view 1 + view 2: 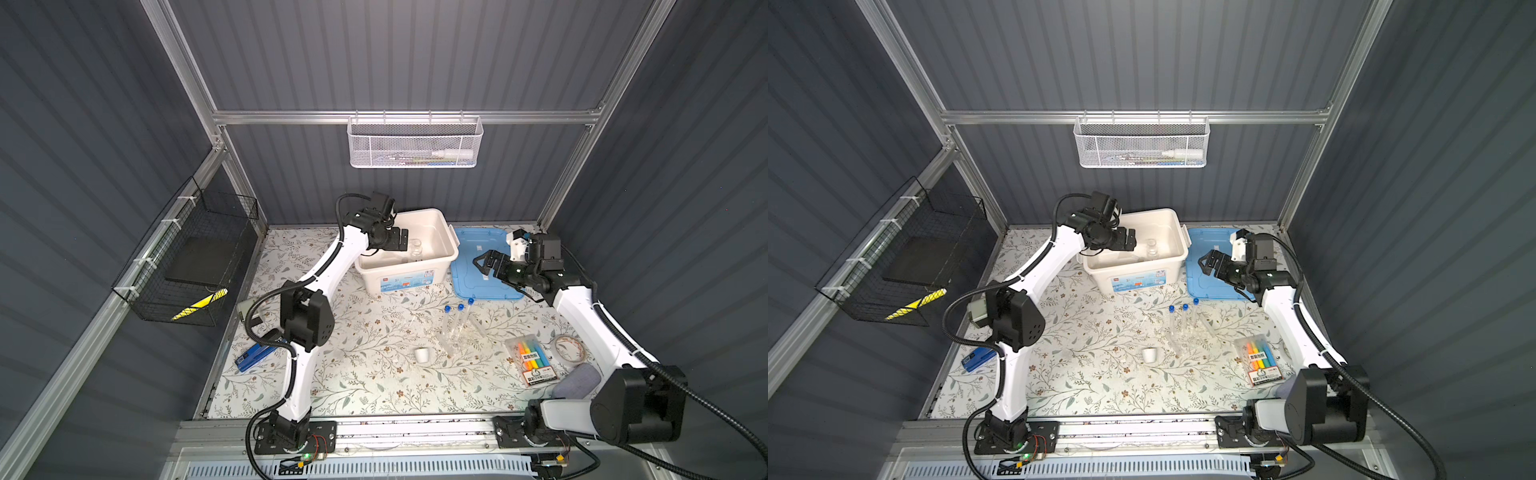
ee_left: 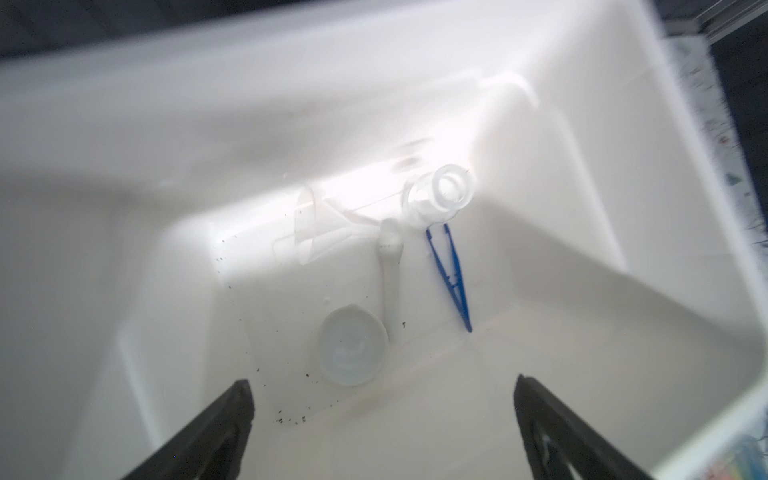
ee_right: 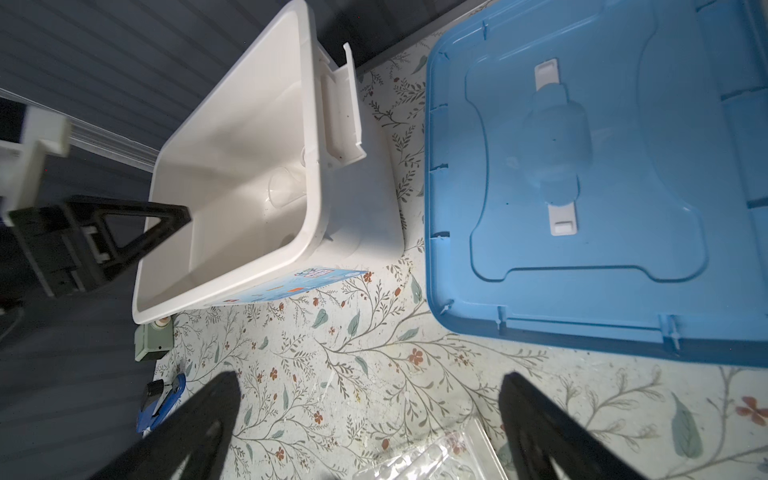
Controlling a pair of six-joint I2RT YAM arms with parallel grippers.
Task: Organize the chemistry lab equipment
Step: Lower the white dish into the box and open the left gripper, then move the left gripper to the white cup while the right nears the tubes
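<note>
The left arm rose from its base, bent at the elbow and reached forward, so that the left gripper (image 1: pixel 398 240) hung over the white bin (image 1: pixel 415 272) and pointed down into it. Its fingers (image 2: pixel 216 432) stood wide apart with nothing between them. Just beyond the fingertips, on the bin floor, lay the white mortar bowl (image 2: pixel 351 349). The white pestle (image 2: pixel 390 270) lay beside the bowl's rim and ran away from the fingers, with the blue tweezers (image 2: pixel 451 274) next to it. Farthest from the fingers was the small glass flask (image 2: pixel 440 199), at the tweezers' open ends. On the table, well apart from both grippers, stood the small white cup (image 1: pixel 422 354). The three clear blue-capped test tubes (image 1: pixel 457 322) were there too, at the clear rack (image 3: pixel 424 461), a corner of which showed between the right fingers (image 3: pixel 195 428). The right arm leaned from its base toward the back and bent at the wrist. The right gripper (image 1: pixel 484 264) hung above the blue lid (image 1: pixel 473 245), aimed toward the bin, its fingers spread wide and empty.
</note>
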